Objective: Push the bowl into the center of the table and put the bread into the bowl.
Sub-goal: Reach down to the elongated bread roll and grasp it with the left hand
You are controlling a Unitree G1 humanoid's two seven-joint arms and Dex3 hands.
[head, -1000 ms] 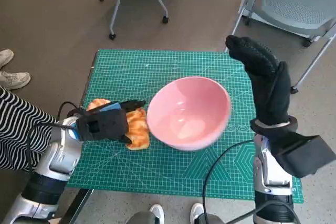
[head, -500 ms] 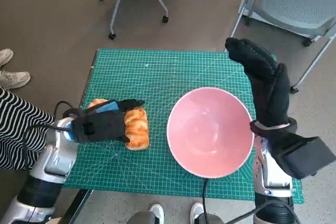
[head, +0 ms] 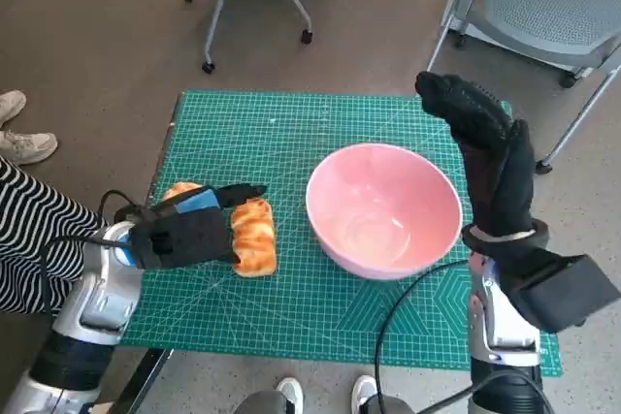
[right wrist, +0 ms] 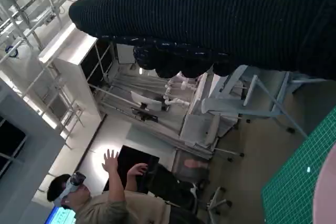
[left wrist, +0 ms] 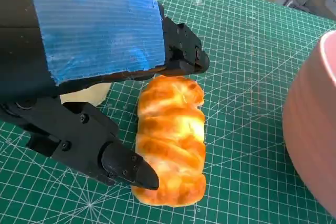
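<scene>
— bread first: what does the loaf look like, and where does it lie?

— golden-brown braided bread roll (head: 254, 237), glossy on its ridges, paler in its creases, flat on the green gridded cutting mat (head: 291, 133) covering the small table, toward the robot's left side. behind it, a pale round piece (head: 179, 191) peeks out, mostly hidden by the hand.

— and the left hand?

— black left hand with blue tape over its back (head: 189, 228) sits right at the roll. in the left wrist view, one black finger (left wrist: 181, 56) reaches over the roll's far end and another fingertip (left wrist: 128, 169) touches its near side. fingers parted around the roll, bracketing it; the roll lies on the mat, not lifted.

— the bowl?

— smooth pink round bowl (head: 383, 208), upright and with nothing in it, stands near the middle of the mat, a little to the robot's right, just beside the roll but apart from it. its pink wall shows at the edge of the left wrist view.

— the right hand?

— right hand in a black knitted glove (head: 485, 147) stands raised over the mat's right edge, beyond the bowl's rim, fingers extended together, holding nothing; it does not touch the bowl.

— anything around the table?

— grey wheeled chairs (head: 553, 7) on the brown floor, a striped sleeve (head: 29, 230) and white shoes (head: 24, 143) at the robot's left. the right wrist view shows a person wearing a headset (right wrist: 92, 203), one hand raised.
</scene>
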